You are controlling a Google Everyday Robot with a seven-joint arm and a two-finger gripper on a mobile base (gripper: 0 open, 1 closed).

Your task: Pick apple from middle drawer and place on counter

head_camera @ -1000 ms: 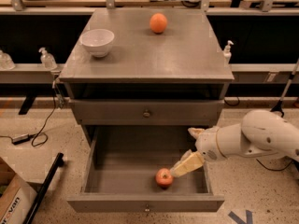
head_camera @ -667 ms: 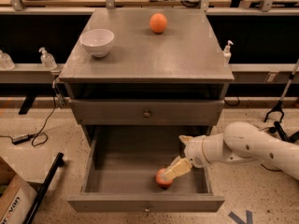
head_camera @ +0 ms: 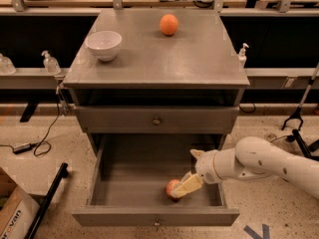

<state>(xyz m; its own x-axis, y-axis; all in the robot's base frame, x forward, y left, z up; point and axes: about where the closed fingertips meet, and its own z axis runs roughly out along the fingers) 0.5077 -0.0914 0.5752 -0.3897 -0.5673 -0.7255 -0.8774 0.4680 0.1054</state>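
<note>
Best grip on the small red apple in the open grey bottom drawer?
Probably across the round middle of the small red apple, from above and camera-right: it lies loose on the floor of the open grey drawer near the front wall, and the tool is at that side.

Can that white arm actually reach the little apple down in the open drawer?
Probably yes: the middle drawer is pulled open with nothing above the apple, and the gripper is down inside, right beside it.
</note>
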